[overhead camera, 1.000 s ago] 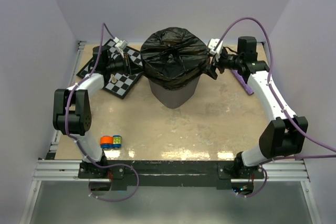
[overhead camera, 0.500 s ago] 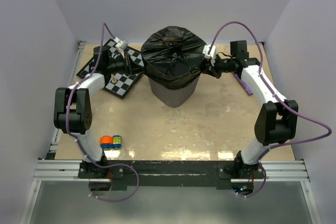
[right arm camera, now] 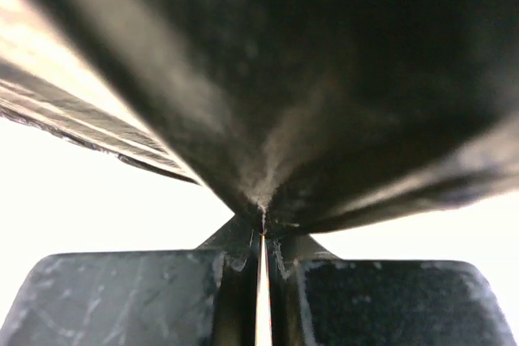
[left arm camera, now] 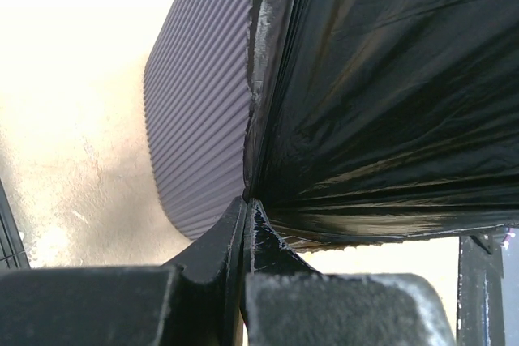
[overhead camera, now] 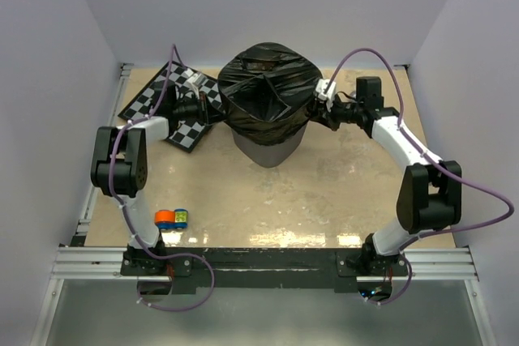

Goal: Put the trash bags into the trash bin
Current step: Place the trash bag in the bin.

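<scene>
The grey trash bin (overhead camera: 266, 145) stands mid-table toward the back. A glossy black trash bag (overhead camera: 268, 91) is draped over its rim, with the mouth pulled taut. My left gripper (overhead camera: 216, 108) is at the bin's left rim, shut on the bag's edge. In the left wrist view the gripper (left arm camera: 246, 202) pinches the black film (left arm camera: 389, 95) beside the ribbed bin wall (left arm camera: 199, 111). At the bin's right rim my right gripper (overhead camera: 319, 113) is shut on the bag too. In the right wrist view the gripper (right arm camera: 262, 220) nips a gathered fold of the bag (right arm camera: 308, 79).
A black-and-white checkerboard mat (overhead camera: 152, 100) lies at the back left, under the left arm. A small orange and blue toy (overhead camera: 171, 218) sits near the front left. Pale walls close in the table on the left, back and right.
The right gripper moved in to the bin's right rim and shut on the bag. The left gripper moved lower, still shut, and the bag now stretches squarer across the rim.
</scene>
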Robot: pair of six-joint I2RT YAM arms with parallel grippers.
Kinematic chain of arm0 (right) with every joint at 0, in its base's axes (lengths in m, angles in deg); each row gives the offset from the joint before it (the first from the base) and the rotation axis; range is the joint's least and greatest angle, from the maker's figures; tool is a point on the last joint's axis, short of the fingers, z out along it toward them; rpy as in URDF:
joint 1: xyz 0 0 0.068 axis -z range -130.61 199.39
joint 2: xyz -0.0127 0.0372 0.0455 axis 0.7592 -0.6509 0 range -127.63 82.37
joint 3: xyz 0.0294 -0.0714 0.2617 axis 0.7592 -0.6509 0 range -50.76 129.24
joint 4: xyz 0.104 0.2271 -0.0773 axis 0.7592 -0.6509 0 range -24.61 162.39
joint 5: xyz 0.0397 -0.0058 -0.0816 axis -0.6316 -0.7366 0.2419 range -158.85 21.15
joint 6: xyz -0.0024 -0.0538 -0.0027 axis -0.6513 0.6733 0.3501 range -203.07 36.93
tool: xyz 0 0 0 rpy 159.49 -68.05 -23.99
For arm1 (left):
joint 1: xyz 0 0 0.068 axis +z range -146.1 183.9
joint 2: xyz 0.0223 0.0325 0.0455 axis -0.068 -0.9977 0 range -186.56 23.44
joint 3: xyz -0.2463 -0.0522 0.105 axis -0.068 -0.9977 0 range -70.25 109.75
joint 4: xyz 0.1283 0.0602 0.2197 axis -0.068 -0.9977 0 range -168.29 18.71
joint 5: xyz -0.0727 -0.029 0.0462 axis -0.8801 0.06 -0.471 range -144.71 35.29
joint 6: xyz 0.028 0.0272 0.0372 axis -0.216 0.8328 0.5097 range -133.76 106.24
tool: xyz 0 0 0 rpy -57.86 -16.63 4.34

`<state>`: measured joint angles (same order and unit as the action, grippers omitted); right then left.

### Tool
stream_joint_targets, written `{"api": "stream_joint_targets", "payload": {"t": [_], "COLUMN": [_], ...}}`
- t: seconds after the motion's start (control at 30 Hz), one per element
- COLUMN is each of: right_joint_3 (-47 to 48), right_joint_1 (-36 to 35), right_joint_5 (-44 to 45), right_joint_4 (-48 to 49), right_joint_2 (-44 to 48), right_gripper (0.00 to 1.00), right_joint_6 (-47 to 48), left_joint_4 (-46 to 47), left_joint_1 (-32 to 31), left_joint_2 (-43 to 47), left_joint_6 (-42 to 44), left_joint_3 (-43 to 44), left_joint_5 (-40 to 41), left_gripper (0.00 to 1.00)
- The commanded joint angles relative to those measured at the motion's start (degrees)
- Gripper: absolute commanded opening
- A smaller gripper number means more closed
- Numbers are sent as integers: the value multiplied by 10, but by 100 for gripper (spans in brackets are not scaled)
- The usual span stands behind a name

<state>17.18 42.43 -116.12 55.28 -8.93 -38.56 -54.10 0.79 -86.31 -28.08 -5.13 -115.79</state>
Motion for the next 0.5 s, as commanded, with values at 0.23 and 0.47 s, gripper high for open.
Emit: {"api": "stream_joint_targets", "payload": {"t": [0.23, 0.47], "right_joint_3": [-127, -169], "right_joint_1": [9, 25], "right_joint_5": [27, -3], "right_joint_4": [126, 255], "right_joint_2": [31, 18], "right_gripper": [0, 0], "right_joint_6": [-72, -280], "left_joint_4": [-11, 19], "left_joint_1": [-8, -8], "left_joint_2": [-54, -70], "left_joint_6": [53, 29], "left_joint_3": [-8, -6], "left_joint_5": [18, 25], "left_gripper": [0, 0]}}
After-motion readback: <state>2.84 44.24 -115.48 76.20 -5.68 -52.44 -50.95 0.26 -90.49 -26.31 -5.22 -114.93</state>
